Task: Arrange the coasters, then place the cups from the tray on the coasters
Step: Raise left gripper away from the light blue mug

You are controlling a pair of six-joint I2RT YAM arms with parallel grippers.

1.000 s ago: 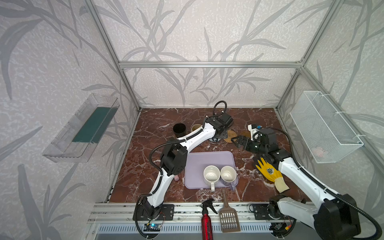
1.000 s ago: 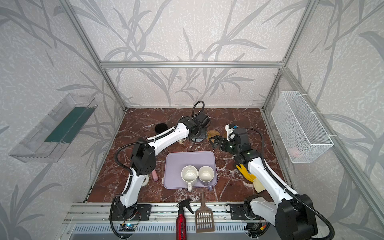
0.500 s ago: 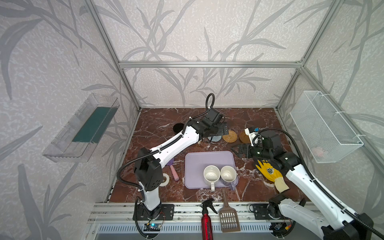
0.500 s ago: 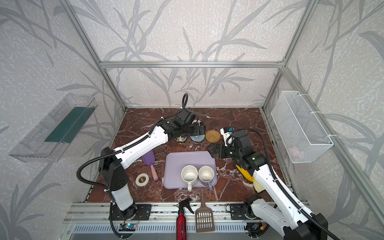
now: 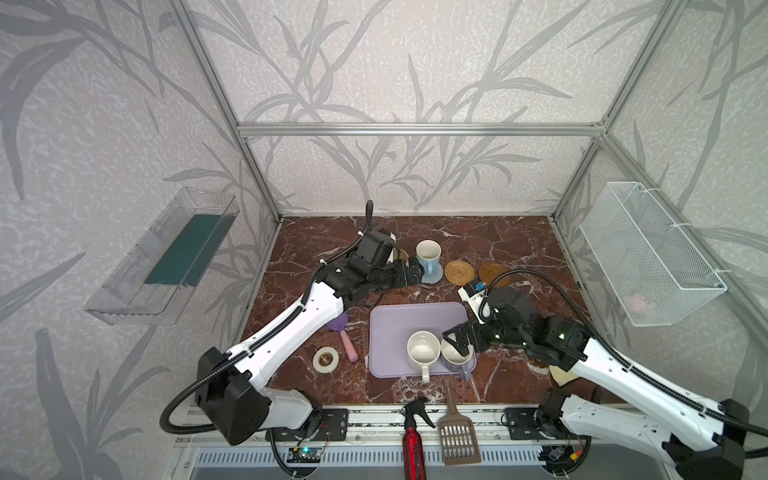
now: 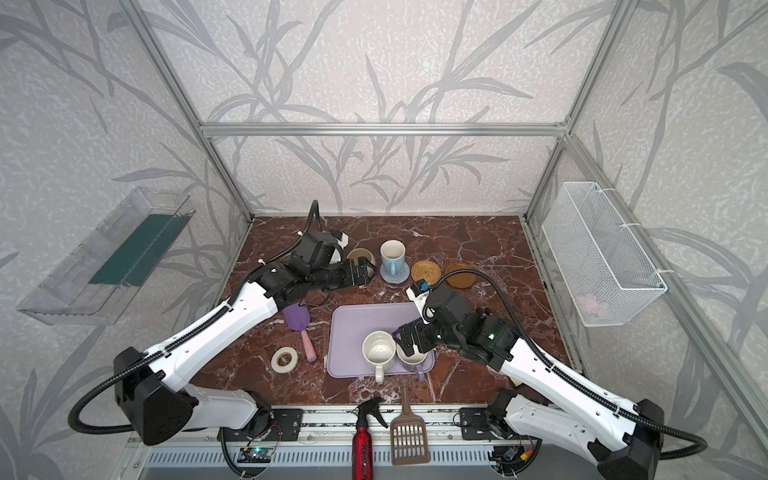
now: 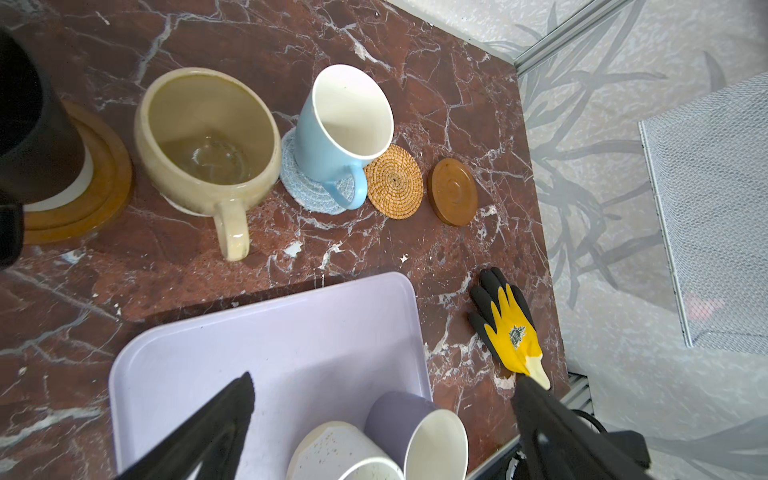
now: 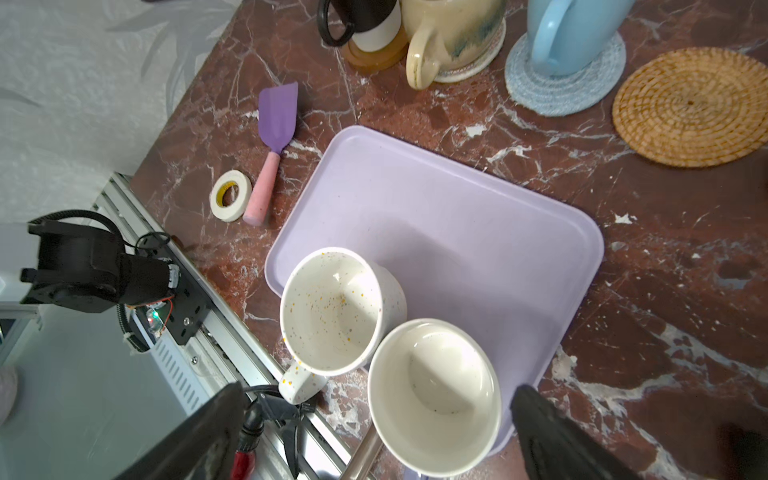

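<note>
The black cup point(image 8: 365, 12) is being shown by wrist views only. The left gripper point(image 5: 417, 271) and right gripper point(image 5: 457, 343) are being held spread apart.

Robot lab enclosure, aluminium frame point(image 5: 415, 129), leaf-print panels point(image 5: 415, 62), marble-look tabletop point(image 5: 519, 241)

No legible text, lettering on red metal spray bottle point(image 6: 361, 451) too blurred, emblem on yellow-and-black work glove point(image 7: 509, 328) unreadable
</note>
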